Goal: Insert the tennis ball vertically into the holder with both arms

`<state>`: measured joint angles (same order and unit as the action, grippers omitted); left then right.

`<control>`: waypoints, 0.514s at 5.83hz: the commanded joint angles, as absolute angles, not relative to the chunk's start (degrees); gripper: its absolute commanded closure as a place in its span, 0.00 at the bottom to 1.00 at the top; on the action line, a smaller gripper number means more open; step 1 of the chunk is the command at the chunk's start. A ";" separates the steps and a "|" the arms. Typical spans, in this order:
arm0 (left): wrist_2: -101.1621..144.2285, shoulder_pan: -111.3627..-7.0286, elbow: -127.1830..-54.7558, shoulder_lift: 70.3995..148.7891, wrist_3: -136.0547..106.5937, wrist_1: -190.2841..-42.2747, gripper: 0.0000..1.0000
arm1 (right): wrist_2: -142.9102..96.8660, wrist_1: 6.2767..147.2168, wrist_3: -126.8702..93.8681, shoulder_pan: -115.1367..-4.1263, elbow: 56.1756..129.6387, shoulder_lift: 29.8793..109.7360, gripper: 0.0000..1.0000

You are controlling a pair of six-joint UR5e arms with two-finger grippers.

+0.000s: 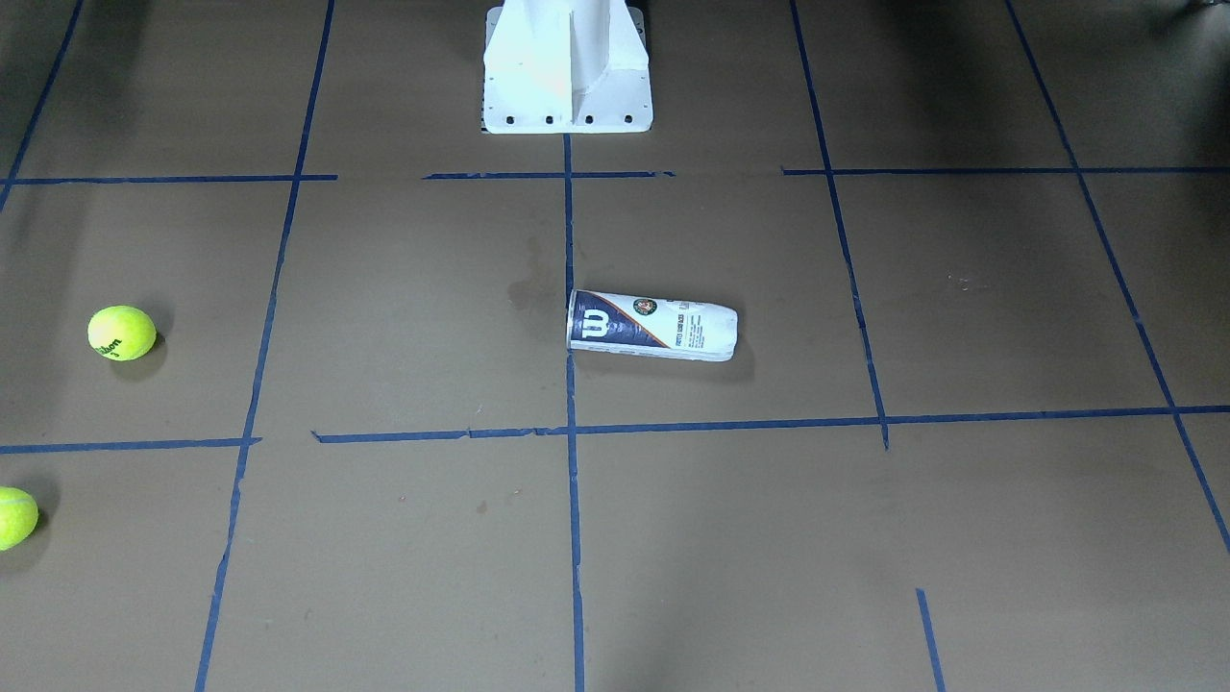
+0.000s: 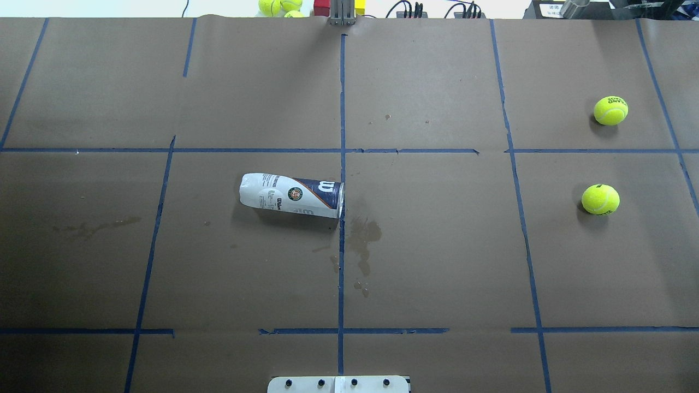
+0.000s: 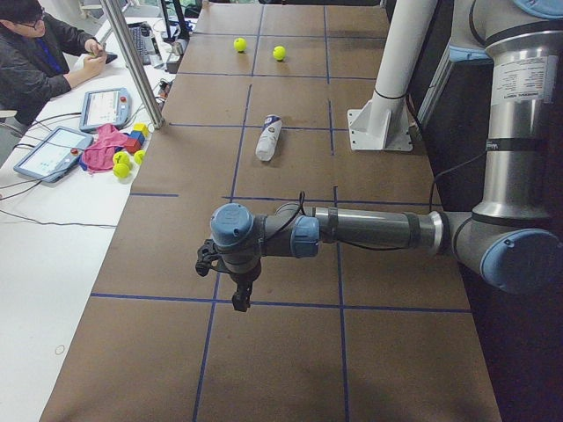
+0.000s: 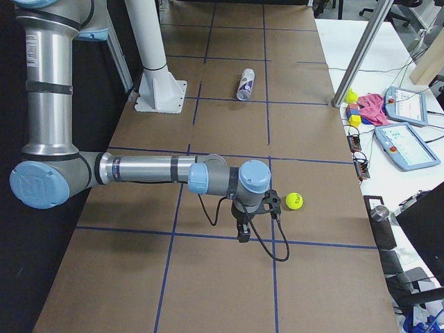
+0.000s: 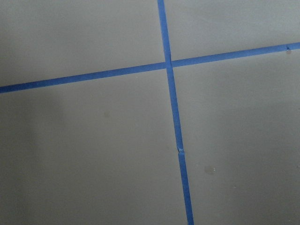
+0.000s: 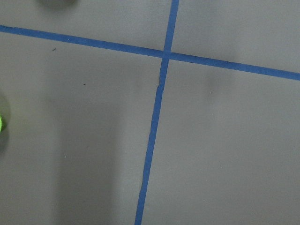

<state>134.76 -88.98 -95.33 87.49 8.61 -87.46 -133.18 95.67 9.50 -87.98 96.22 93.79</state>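
The holder (image 2: 292, 195) lies on its side near the table's centre, its open end toward the middle tape line; it also shows in the front view as the holder (image 1: 653, 327). Two tennis balls (image 2: 610, 110) (image 2: 600, 198) rest on the table's right side. My left gripper (image 3: 239, 299) hangs over the table's left end, far from the holder (image 3: 268, 138). Over the right end, my right gripper (image 4: 243, 232) points down a short way from one tennis ball (image 4: 294, 201). The grippers show in the left and right views, but I cannot tell whether they are open or shut. Both wrist views show brown paper and blue tape, and the right one also shows part of a tennis ball.
The white pedestal base (image 1: 567, 77) stands at the robot's side of the table. Beyond the far edge, a side table carries tablets, coloured blocks and spare balls (image 3: 121, 163). A person (image 3: 35, 53) sits there. A metal pole (image 3: 132, 61) rises at that edge.
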 commanded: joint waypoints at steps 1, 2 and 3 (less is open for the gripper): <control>134.39 -88.86 -96.41 87.27 8.27 -90.50 0.00 | -132.89 95.54 9.23 -87.89 97.20 92.74 0.00; 134.56 -88.86 -96.15 87.97 7.91 -96.10 0.00 | -132.63 95.54 8.97 -87.89 98.16 89.24 0.00; 134.39 -88.86 -95.54 89.11 7.91 -105.38 0.00 | -132.80 95.62 6.88 -87.98 98.00 86.95 0.00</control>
<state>134.48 -88.86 -95.99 88.16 8.01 -97.54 -132.76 95.57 8.41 -87.92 97.84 89.42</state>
